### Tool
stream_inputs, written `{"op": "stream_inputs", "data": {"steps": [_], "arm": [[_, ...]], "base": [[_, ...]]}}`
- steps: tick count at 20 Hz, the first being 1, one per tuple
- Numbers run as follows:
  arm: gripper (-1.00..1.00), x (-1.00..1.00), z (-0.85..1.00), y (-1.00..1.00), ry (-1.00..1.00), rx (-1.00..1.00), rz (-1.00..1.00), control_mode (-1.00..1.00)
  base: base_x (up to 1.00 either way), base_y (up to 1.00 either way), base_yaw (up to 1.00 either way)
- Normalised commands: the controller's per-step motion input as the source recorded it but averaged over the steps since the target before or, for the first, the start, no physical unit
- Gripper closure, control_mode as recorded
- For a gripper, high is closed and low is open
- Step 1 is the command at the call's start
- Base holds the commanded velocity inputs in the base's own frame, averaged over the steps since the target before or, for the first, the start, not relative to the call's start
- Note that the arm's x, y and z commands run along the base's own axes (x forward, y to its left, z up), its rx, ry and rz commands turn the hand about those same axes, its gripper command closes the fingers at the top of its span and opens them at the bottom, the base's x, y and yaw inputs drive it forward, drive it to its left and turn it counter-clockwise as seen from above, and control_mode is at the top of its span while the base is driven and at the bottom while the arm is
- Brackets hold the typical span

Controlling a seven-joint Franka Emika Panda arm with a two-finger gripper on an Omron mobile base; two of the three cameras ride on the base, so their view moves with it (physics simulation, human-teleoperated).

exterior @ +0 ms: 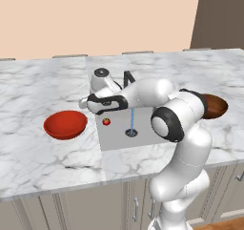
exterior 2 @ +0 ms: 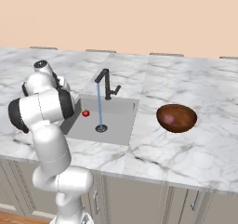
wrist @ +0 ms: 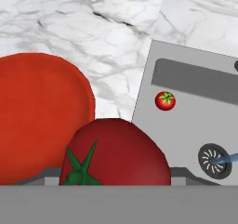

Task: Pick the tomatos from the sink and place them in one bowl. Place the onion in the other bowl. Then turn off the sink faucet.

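The darker tomato (wrist: 118,153) sits directly at the jaws in the hand view, its green calyx toward the lower left; the jaws appear closed partway on it, holding it clear of the surface, though the fingertips themselves are hidden. The gripper (exterior: 86,102) hangs over the marble surface (exterior: 28,152) between the sink (exterior: 119,136) and the red-orange bowl (exterior: 65,124), with the bowl just beside the held fruit in the hand view. Treat the tomato as light, round, smooth and likely slippery; grip across its widest girth and avoid excess squeeze. The brighter tomato (exterior: 106,121) lies on the sink floor near the left wall, apart from the drain (wrist: 214,160). The onion (exterior 2: 168,119) rests inside the dark brown bowl (exterior 2: 179,125). Water runs from the faucet (exterior 2: 106,83).
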Motion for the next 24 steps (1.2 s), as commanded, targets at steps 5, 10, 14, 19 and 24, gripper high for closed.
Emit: {"op": "stream_inputs", "data": {"steps": [5,10,14,19,24], "arm": [[1.00,-0.07,0.00,0.59,0.07,0.00,0.01,-1.00],[1.00,-0.05,0.00,0.55,0.07,0.00,0.01,-1.00],[1.00,0.00,-0.17,0.44,0.07,-0.02,0.01,-1.00],[1.00,0.00,-0.33,0.14,0.00,-0.04,0.00,-1.00],[1.00,0.00,-0.32,0.10,0.02,0.00,0.00,-1.00]], "base": [[0.00,0.00,0.00],[0.00,0.00,0.00],[0.00,0.00,0.00],[0.00,0.00,0.00],[0.00,0.00,0.00]]}}
